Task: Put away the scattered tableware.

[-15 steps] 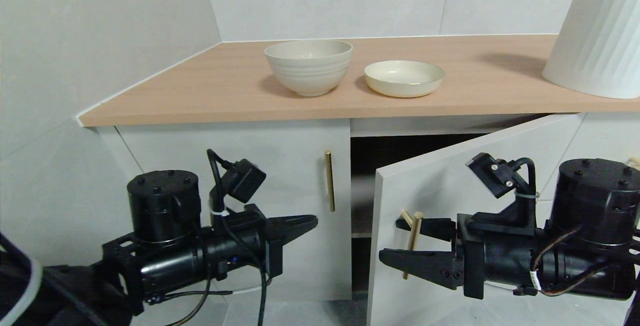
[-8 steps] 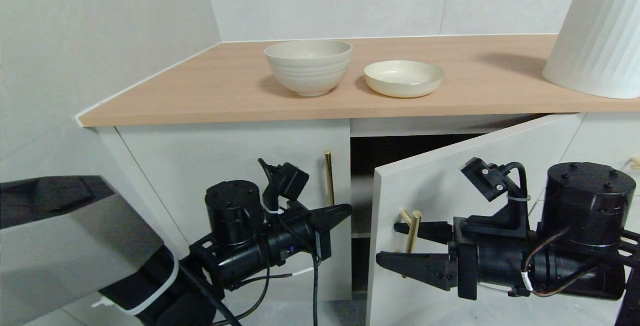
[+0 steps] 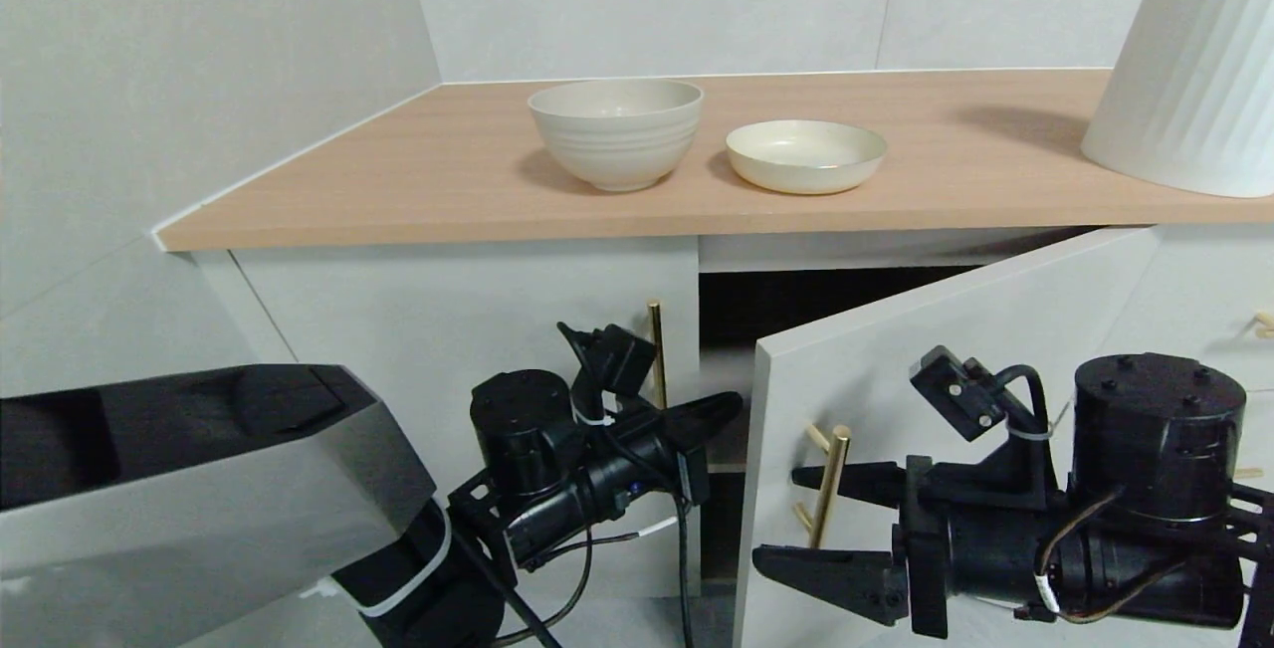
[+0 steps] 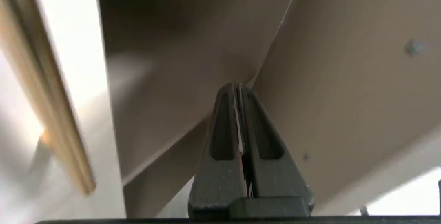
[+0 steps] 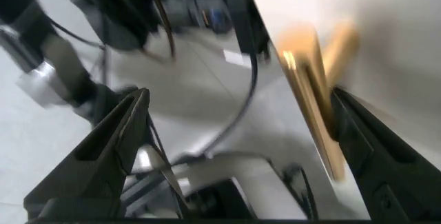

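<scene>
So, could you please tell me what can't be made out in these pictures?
Cupboard inside: dark in the head view, lower part hidden by the open door.
Tall white container: cut off by the head view's top and right edges.
Door handle: blurred in the right wrist view.

Wood countertop (image 3: 418, 180) ran L-R under grey tiled wall (image 3: 647, 1); white ribbed container (image 3: 1194, 71) stood on it at far R, top cropped.

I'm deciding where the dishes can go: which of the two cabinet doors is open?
The right-hand door, swung outward, dark interior showing beside it, with the right gripper at its brass handle. The left-hand door sits flush and shut.
</scene>
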You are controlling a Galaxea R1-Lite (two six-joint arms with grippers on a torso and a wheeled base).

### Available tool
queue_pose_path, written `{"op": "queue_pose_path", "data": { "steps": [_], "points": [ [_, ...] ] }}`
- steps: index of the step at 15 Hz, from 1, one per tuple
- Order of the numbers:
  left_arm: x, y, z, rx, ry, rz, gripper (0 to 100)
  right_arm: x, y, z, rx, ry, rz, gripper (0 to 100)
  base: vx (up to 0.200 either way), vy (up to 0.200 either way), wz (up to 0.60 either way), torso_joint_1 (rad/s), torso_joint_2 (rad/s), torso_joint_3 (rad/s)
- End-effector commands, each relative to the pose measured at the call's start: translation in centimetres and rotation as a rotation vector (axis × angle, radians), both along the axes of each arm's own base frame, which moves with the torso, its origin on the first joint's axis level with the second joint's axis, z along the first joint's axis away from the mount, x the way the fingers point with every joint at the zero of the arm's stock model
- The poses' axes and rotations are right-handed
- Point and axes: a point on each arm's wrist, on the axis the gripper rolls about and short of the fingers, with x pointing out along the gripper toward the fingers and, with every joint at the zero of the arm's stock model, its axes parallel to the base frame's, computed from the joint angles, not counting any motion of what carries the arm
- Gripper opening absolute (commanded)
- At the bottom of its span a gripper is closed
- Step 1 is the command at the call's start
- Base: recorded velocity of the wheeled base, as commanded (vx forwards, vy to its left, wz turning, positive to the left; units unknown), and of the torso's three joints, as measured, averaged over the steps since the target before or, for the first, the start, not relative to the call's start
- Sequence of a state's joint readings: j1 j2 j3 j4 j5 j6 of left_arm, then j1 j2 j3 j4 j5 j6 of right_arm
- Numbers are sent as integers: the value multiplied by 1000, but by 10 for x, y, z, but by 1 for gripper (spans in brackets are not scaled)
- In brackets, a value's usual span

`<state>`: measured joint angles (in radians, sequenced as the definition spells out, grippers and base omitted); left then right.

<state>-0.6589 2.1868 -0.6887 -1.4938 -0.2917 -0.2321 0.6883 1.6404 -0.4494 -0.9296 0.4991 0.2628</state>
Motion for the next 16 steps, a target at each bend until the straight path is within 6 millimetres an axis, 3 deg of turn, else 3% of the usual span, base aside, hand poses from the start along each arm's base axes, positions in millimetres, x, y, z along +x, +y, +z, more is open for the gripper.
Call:
{"op": "queue_pose_path", "data": {
  "steps": [1, 7, 12, 16],
  "points": [
    [4, -6, 3, -14, -16, -10, 0, -2, -8, 1, -1, -13, -32, 100, 0, 0, 0, 0, 0, 0],
    [0, -18, 10, -27, -32, -42, 0, -30, -44, 2, -3, -34, -112, 100, 0, 0, 0, 0, 0, 0],
    [-9, -20, 30, -26, -31, -69, 0, -46, -58, -9, -100, -95, -254, 100, 0, 0, 0, 0, 0, 0],
    [-20, -18, 24, 2, 0, -88, 0, -51, -61, -14, -116, -81, -245, 100, 0, 0, 0, 0, 0, 0]
  ]
}}
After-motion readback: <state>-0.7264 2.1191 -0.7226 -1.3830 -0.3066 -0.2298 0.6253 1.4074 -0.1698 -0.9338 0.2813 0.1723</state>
